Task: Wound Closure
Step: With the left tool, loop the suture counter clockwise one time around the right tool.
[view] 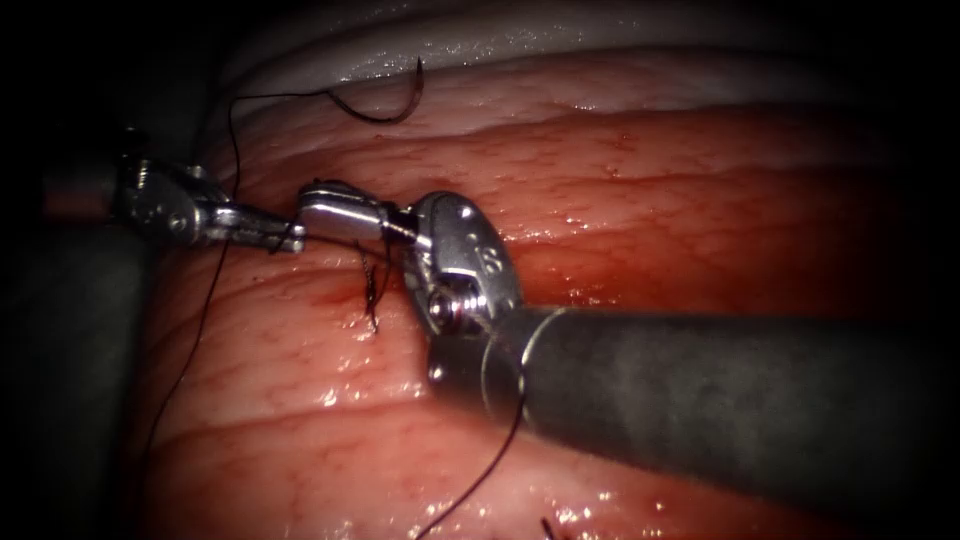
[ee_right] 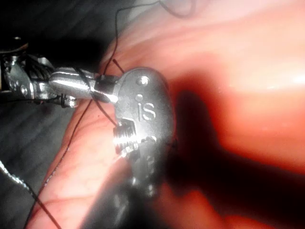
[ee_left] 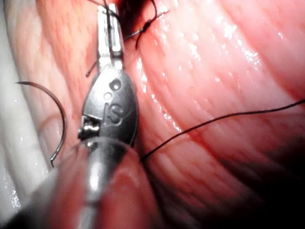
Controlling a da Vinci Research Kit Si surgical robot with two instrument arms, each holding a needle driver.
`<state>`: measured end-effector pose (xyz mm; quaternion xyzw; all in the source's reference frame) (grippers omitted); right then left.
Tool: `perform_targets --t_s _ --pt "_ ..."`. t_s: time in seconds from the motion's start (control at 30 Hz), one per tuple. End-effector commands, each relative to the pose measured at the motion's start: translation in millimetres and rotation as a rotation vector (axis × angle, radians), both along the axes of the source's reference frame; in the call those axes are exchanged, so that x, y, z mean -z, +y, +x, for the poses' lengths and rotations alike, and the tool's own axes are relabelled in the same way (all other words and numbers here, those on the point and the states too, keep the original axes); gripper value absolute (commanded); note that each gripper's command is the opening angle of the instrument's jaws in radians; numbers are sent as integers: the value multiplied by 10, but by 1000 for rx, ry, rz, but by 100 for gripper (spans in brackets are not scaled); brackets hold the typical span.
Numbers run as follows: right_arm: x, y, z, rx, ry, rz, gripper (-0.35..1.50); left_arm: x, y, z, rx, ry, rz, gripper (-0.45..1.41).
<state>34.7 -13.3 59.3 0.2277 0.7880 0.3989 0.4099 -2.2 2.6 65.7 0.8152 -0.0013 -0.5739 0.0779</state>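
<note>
The curved needle (view: 396, 108) lies free on the tissue (view: 650, 200) at the far edge, held by neither tool; it is also seen as a dark arc (ee_left: 60, 117). Its thread (view: 232, 130) runs left and down the tissue's left side. My left tool (view: 288, 238) comes in from the left, jaws shut on the thread. The right tool (view: 315, 203) points left and meets it tip to tip, jaws shut, with thread wound around them (ee_right: 89, 85). Just below the two tips a dark stitch (view: 371, 295) with short thread ends stands in the cut.
A pale fat layer (view: 480, 40) borders the far side of the tissue. Red fluid wets the surface around the stitch. A second strand of thread (view: 470, 490) runs across the top of the right shaft (view: 720, 400) toward the near edge.
</note>
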Motion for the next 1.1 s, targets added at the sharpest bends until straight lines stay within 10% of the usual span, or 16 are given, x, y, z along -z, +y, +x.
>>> perform_targets --t_s 0.03,0.43,0.93,1.1 --pt "-1 -2 8 15 15 32 -35 -7 2 -8 7 7 -3 -45" --pt "-3 -8 13 15 42 115 56 -37 4 -15 97 143 -1 -45" --pt "-4 -10 8 -88 -13 126 39 -29 -68 -11 492 312 34 -45" --pt "-6 -9 6 -100 -34 120 62 -11 -75 -4 528 299 39 -45"
